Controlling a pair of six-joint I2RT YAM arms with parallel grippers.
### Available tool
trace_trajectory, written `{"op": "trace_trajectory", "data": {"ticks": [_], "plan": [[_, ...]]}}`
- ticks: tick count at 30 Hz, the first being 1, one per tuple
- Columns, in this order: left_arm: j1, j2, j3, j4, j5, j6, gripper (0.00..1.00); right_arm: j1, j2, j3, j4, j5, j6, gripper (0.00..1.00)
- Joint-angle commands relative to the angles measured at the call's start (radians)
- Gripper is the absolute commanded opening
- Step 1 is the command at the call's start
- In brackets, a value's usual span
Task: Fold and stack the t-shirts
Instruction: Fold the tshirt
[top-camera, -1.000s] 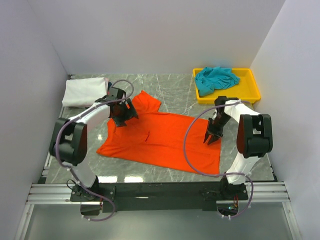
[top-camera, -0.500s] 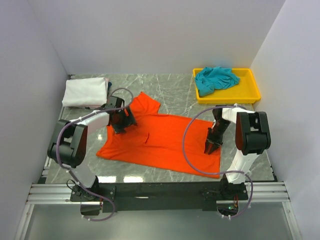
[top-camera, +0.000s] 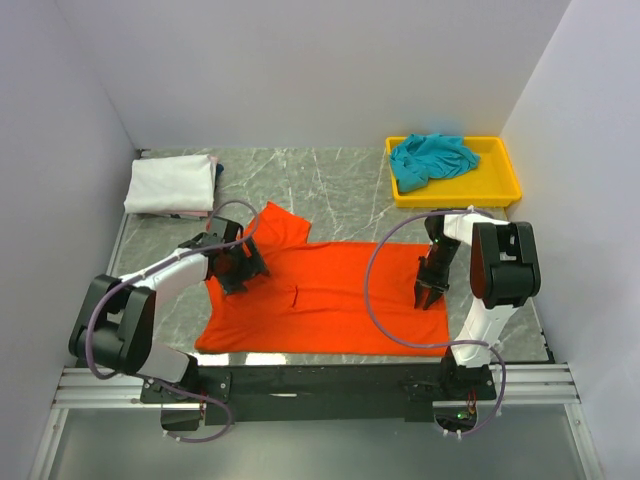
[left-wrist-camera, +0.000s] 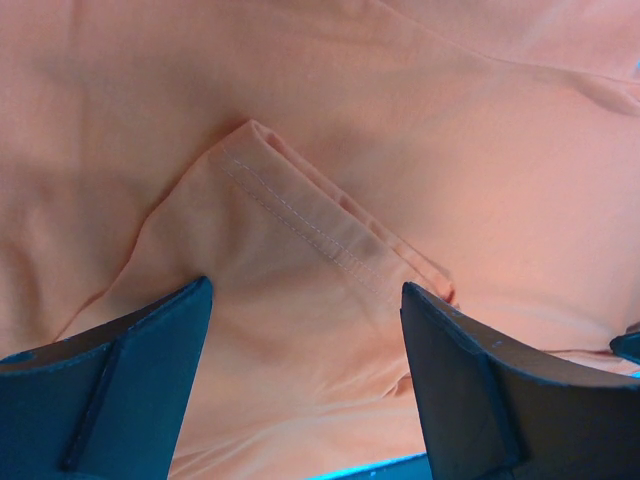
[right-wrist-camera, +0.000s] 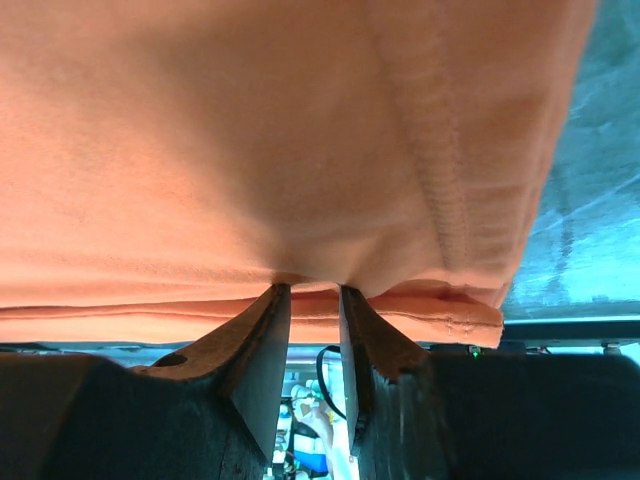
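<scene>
The orange-red t-shirt (top-camera: 320, 300) lies spread across the middle of the table. A sleeve (top-camera: 282, 226) points toward the back. My left gripper (top-camera: 238, 272) stands open low over its left part. In the left wrist view a stitched hem fold (left-wrist-camera: 320, 225) lies just ahead of that gripper (left-wrist-camera: 306, 290). My right gripper (top-camera: 428, 295) is at the shirt's right edge. Its narrow jaws are slightly open, their tips pressed on the orange cloth (right-wrist-camera: 300, 200) in the right wrist view, at the gripper (right-wrist-camera: 312, 290). The white t-shirt (top-camera: 172, 185) lies folded at the back left. The teal t-shirt (top-camera: 432, 158) is crumpled in the tray.
A yellow plastic tray (top-camera: 505, 186) sits at the back right, against the right wall. White walls close in the table on three sides. Bare marble (top-camera: 350, 195) shows between the white shirt and the tray. The black base rail (top-camera: 320, 380) runs along the near edge.
Both arms have drawn back toward the near edge, and the orange-red shirt has slid with them. Its body now lies squarer, with the near hem closer to the table's front.
</scene>
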Motion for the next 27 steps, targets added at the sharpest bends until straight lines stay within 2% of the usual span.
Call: {"op": "trace_trajectory", "data": {"ticks": [1, 7, 10, 15, 19, 22, 27], "plan": [[-0.011, -0.031, -0.055, -0.127, -0.039, -0.028, 0.84, -0.001, 0.018, -0.006, 0.051, 0.081, -0.018, 0.34], [-0.028, -0.098, -0.062, -0.153, -0.029, -0.032, 0.84, 0.0, 0.003, -0.029, 0.057, 0.07, -0.018, 0.34], [-0.028, -0.109, -0.016, -0.171, -0.033, -0.019, 0.84, -0.001, -0.018, -0.012, 0.051, 0.053, -0.008, 0.34], [-0.028, -0.082, 0.187, -0.233, -0.067, 0.018, 0.85, -0.004, -0.11, 0.098, 0.002, 0.041, 0.023, 0.34], [-0.024, 0.004, 0.358, -0.249, -0.081, 0.069, 0.87, -0.01, -0.133, 0.216, -0.017, 0.058, 0.032, 0.35], [-0.015, 0.075, 0.493, -0.251, -0.085, 0.106, 0.87, -0.046, -0.12, 0.302, 0.006, 0.097, 0.025, 0.35], [0.012, 0.173, 0.595, -0.233, -0.069, 0.133, 0.87, -0.052, -0.068, 0.337, 0.146, 0.162, 0.002, 0.38]]}}
